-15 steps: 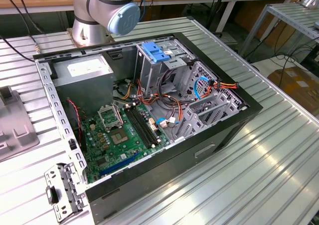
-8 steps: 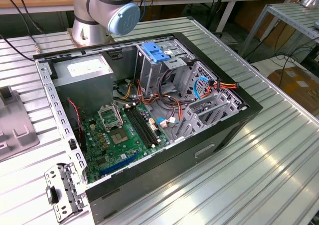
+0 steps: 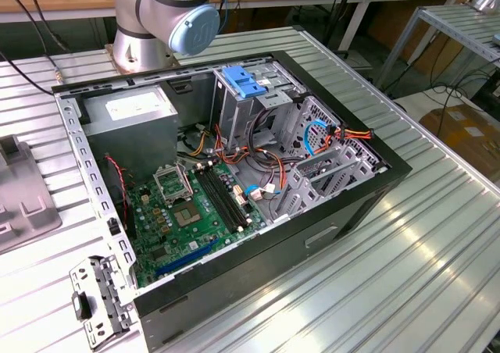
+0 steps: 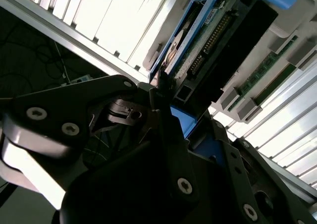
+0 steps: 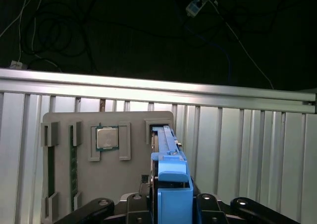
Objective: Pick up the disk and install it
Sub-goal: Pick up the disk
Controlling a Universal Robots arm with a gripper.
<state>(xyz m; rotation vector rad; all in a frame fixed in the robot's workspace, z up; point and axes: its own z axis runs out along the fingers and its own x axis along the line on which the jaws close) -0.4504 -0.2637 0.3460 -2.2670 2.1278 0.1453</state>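
claw [image 5: 171, 188] squeezes the disk [image 5: 167, 144] in the grey tray

in the exterior view a big ribbed metal table [image 3: 437, 275] holds an open black computer case [image 3: 234, 279]. the arm [image 3: 168, 13] stands on the table at the far side of the case. inside the case are a green board [image 3: 195, 212], a grey box [image 3: 129, 111] and a blue latch [image 3: 244, 82] on a metal cage.

in the first wrist view a grey tray [image 5: 64, 122] lies on a ribbed metal top. the disk stands on its thin edge in a slot of the tray, with its blue rail facing the camera. the claw's two black fingers [image 5: 197, 196] sit on both sides of the disk and press on it. in the second wrist view one of the fingers [image 4: 161, 85] touches the disk's [image 4: 223, 30] blue side. a small square chip [image 5: 106, 138] lies in the tray just beside the disk's slot. a long thin green stick [image 5: 73, 157] lies further off.
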